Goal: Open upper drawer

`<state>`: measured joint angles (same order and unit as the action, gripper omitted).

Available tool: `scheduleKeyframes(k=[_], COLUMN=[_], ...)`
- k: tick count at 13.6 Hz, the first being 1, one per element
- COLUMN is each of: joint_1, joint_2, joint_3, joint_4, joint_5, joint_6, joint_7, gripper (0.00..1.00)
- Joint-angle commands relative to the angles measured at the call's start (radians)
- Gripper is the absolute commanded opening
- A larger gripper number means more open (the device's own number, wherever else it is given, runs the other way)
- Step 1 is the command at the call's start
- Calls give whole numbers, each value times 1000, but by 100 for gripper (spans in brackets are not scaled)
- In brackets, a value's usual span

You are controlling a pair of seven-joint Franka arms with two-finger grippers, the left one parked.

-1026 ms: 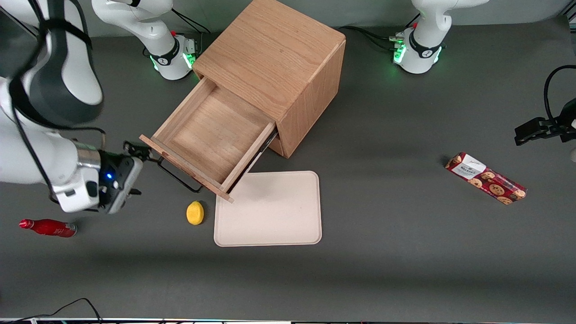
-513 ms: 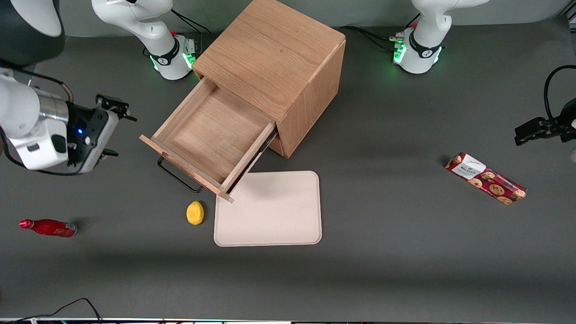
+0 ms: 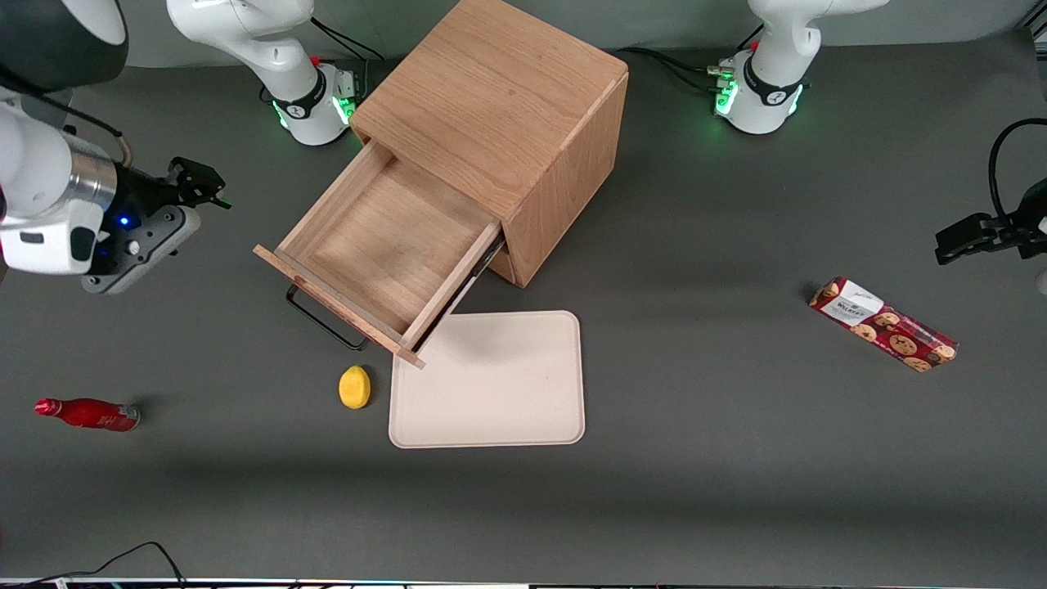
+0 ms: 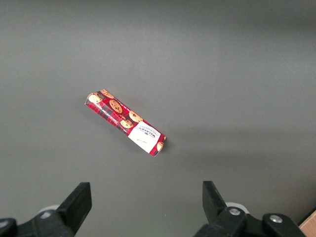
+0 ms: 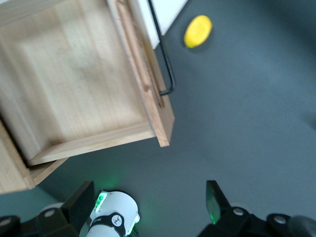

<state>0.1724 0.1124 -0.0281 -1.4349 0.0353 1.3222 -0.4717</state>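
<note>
Standing pulled well out of the cabinet (image 3: 499,106), upper drawer (image 3: 384,245) shows its bare wooden floor, black wire handle (image 3: 323,321) hanging free at the front panel. Empty inside, nothing gripping it. Looks finished as far as opening goes; probably only arm retreat left. Just in front: yellow lemon-like object (image 3: 354,386) and beige tray (image 3: 488,380) on the table (image 3: 695,450). Off toward the working arm's end, gripper (image 3: 195,182) raised above the table, fingers apart, holding nothing.
</note>
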Motion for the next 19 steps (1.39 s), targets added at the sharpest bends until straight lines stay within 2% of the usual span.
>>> scheduleKeyframes(k=[1,3,8,13,19], joint_1=[-88,-125,-185,-179,-177], joint_2=[-216,-258,-296,-105,-100], joint_3=[20,16,1,-50,-58], joint_4=[-333,-426,-526,-311,-294], joint_5=[-25,-25,-57,-80,-81], joint_6=[194,262,337,339,339], joint_7=[30,54,146,159,165], gripper=[100,100,100,100,100])
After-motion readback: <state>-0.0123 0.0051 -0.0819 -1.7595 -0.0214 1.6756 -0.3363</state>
